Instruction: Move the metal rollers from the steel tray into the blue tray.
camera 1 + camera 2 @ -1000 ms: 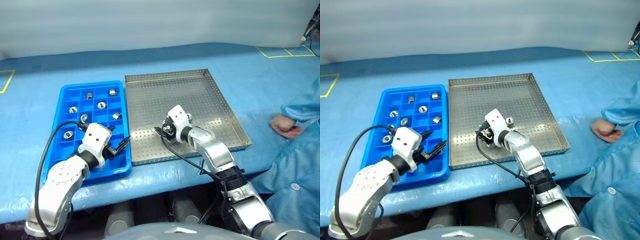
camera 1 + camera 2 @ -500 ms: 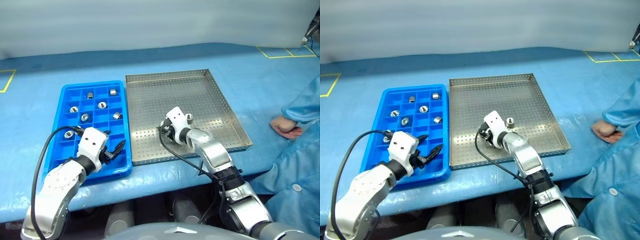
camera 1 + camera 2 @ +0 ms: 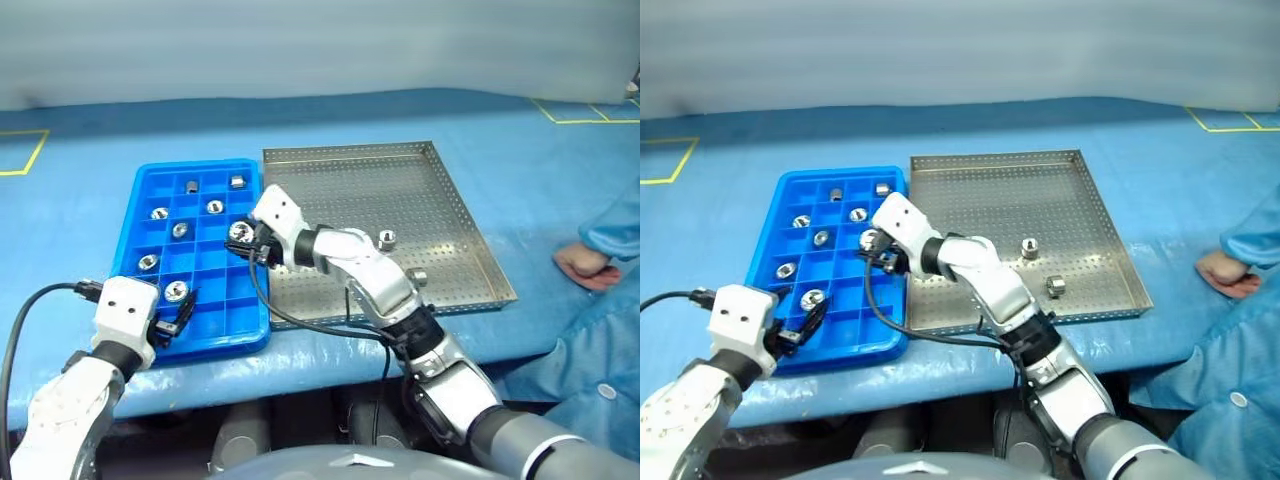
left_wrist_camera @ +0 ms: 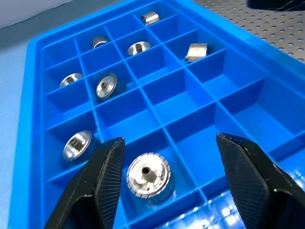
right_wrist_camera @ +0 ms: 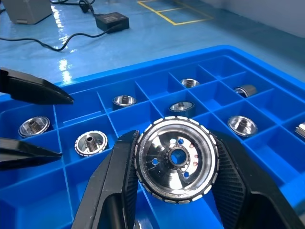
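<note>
Right gripper (image 5: 176, 191) clamped on a metal roller (image 5: 177, 160) above the blue tray (image 3: 247, 322).

The right gripper holds the roller between its two fingers (image 5: 114, 186) over the blue tray's right edge, near the steel tray (image 3: 455, 210) that lies just beside it. The left gripper (image 4: 174, 174) stands with its fingers spread, grasping nothing, at the blue tray's near edge, above a compartment that holds another roller (image 4: 148, 174). Several more rollers sit one to a compartment toward the tray's far and left sides. Two rollers (image 3: 1031, 248) (image 3: 1055, 287) remain in the steel tray toward its right side, apparently one upright and the nearer one on its side, though they are small. A person's hand (image 3: 588, 266) rests on the blue table cover (image 3: 80, 180) beyond the steel tray's right edge.
</note>
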